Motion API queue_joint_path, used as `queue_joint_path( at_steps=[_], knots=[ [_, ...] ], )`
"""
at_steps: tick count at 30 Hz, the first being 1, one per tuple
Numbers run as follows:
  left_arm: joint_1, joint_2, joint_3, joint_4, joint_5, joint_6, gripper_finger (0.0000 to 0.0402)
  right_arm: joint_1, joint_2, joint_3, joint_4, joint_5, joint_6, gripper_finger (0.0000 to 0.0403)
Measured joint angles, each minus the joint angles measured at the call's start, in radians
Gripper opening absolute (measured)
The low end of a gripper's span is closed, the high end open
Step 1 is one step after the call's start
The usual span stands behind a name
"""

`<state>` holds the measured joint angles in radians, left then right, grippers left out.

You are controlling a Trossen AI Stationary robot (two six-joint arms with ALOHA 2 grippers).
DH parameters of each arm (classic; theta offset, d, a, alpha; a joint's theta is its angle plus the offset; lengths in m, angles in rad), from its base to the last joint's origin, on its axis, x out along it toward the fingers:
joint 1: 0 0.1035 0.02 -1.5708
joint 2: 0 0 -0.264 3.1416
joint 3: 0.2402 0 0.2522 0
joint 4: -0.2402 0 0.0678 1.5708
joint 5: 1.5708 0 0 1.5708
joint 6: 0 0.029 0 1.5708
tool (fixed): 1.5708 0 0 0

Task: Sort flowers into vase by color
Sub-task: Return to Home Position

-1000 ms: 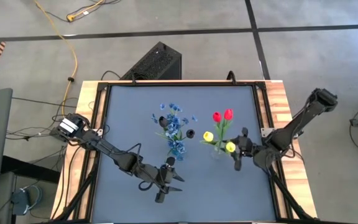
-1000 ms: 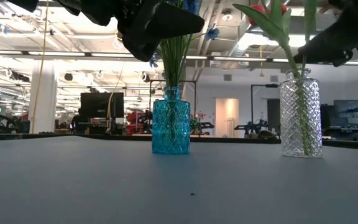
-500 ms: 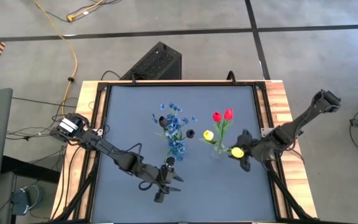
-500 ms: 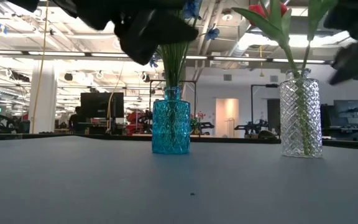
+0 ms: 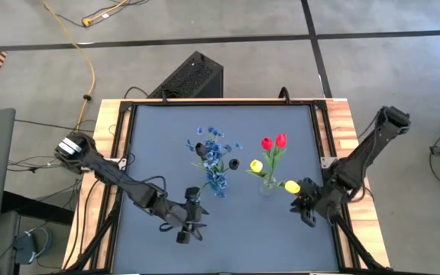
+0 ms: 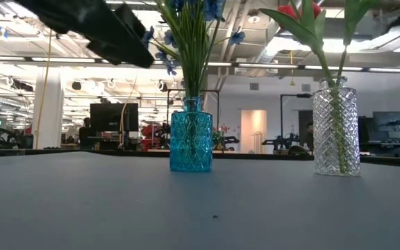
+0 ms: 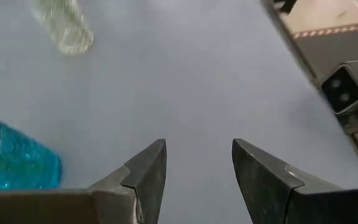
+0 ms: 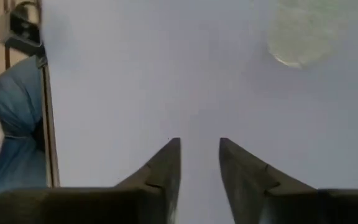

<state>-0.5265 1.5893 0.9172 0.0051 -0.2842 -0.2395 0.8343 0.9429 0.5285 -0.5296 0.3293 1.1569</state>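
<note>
Near the counter's [image 5: 155, 145] front, left pincer [image 7: 197, 149] and right pincer [image 8: 199, 144] hang parted, empty. Beyond, blue sprays [image 5: 214, 156] fill the blue vase [image 6: 191, 144], tulips [image 5: 273, 143] the clear vase [image 6: 336, 133]; sorting looks done, only parking remains

A large open robotics lab or workshop hall; across the table the far room shows a high ceiling [image 6: 68, 48] of bare beams, ducts and strip lights; white columns [image 6: 47, 104] stand at far left; dark monitors [image 6: 113, 117] and other work stands line the far wall; from above, the floor [image 5: 205, 23] is bare grey concrete with dark seams; a yellow cable [image 5: 92, 72] trails over it; a wood-edged table [image 5: 342, 122] carries the left arm [image 5: 121, 177] and right arm [image 5: 365, 153]; loose wiring [image 5: 29, 164] hangs at its left.
</note>
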Motion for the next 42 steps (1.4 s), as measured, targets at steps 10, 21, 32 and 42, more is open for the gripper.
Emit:
queue_joint_path(
  at_steps=[10, 21, 32, 42],
  knots=[
    [-0.002, -0.145, -0.343, 0.557, 0.134, 0.096, 0.0153, 0.149, 0.086, -0.057, 0.244, 0.359, -0.240, 0.0017],
    [0.095, -0.516, -0.700, 0.705, -0.028, 0.026, 0.0105, -0.059, -0.072, -0.455, 0.944, 0.151, -0.451, 0.0018],
    [0.296, -0.766, -0.832, 0.658, 0.074, 0.066, 0.0043, -0.404, -0.242, -0.520, 0.829, -0.285, -0.612, 0.0020],
    [0.423, -0.908, -0.906, 0.614, 0.120, 0.078, 0.0013, -0.569, -0.435, -0.521, 0.618, -0.431, -0.699, 0.0020]
  ],
)
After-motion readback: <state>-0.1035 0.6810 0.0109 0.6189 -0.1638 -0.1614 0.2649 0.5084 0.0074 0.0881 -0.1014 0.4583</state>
